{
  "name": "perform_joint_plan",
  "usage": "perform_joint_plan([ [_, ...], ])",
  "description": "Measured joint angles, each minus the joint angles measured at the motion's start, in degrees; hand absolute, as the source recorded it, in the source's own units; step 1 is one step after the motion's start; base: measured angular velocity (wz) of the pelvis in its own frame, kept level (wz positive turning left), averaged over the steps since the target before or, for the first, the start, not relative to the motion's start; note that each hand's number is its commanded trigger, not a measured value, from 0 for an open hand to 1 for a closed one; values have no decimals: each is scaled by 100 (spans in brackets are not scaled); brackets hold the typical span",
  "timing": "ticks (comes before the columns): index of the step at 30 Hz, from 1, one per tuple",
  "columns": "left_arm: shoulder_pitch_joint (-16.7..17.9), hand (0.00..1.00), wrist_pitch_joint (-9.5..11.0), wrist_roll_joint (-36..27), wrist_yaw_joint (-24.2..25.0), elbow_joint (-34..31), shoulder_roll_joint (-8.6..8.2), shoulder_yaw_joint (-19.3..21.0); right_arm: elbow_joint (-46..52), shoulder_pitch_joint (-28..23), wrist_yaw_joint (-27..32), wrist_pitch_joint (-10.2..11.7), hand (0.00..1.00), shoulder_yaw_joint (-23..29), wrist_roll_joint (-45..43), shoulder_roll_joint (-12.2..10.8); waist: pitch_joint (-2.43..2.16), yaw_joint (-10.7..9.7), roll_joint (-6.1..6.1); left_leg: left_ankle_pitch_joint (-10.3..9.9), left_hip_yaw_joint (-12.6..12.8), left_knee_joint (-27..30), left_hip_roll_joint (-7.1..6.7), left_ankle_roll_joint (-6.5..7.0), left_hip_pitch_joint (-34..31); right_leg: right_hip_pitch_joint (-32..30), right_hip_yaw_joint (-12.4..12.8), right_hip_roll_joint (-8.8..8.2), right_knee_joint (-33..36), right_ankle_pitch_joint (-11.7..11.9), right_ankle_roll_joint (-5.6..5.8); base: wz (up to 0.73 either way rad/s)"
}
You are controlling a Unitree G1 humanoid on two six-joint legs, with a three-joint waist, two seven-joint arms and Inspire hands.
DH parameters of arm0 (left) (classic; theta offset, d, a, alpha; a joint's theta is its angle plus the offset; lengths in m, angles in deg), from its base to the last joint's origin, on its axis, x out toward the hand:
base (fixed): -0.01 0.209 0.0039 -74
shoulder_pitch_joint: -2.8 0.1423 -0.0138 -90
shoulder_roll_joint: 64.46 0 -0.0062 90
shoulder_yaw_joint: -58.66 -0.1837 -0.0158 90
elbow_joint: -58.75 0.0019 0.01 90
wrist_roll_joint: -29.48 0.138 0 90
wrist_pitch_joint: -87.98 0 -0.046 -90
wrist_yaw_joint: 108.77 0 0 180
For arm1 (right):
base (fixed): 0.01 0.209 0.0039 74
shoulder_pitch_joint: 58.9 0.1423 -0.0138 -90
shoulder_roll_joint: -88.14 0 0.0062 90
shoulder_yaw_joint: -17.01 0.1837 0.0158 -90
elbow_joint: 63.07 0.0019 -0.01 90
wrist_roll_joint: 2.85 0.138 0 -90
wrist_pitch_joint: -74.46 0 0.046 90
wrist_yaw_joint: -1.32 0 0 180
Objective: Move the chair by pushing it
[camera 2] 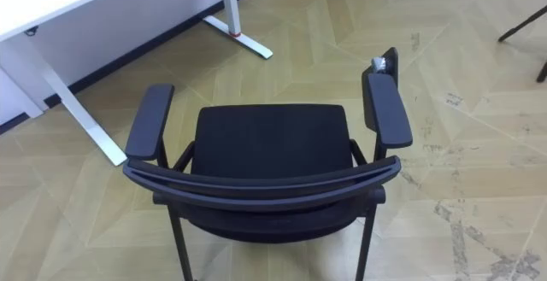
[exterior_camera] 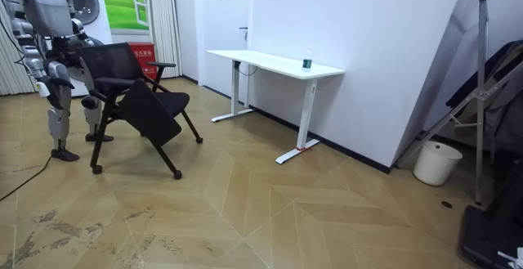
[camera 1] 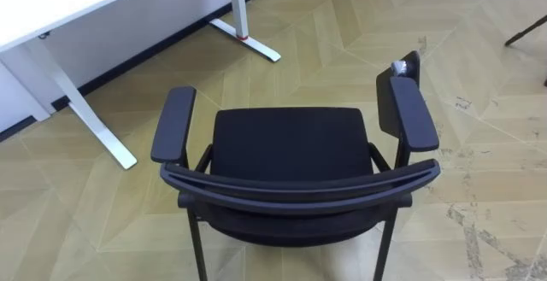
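Chair (camera 1: 289,144), facing away, toward white desk (camera 1: 60,3)

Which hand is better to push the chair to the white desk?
Probably the right hand: the desk stands ahead-left of the chair, so pushing the backrest near the right armrest should swing it leftward.

Chair (camera 1: 289,144): black throughout, seat, armrests, back and frame.
Bench (exterior_camera: 274,63): white top and legs; red band (camera 1: 244,38) on one foot.
Floor (camera 1: 342,42): light tan wood, chevron pattern, grey scuff marks.
Bucket (exterior_camera: 437,163): white.
Wall (exterior_camera: 368,24): white.
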Motion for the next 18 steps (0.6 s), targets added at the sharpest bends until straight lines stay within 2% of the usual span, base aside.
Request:
perform_joint_plan([
  [18, 4, 0, 3, -5, -123, -9, 3, -8, 200, -48, 229, -25, 0, 15, -19, -8, 2, -23, -16, 1, 21, -33, 0, 1, 8, -16, 22, 1, -1, 0, 0, 0],
])
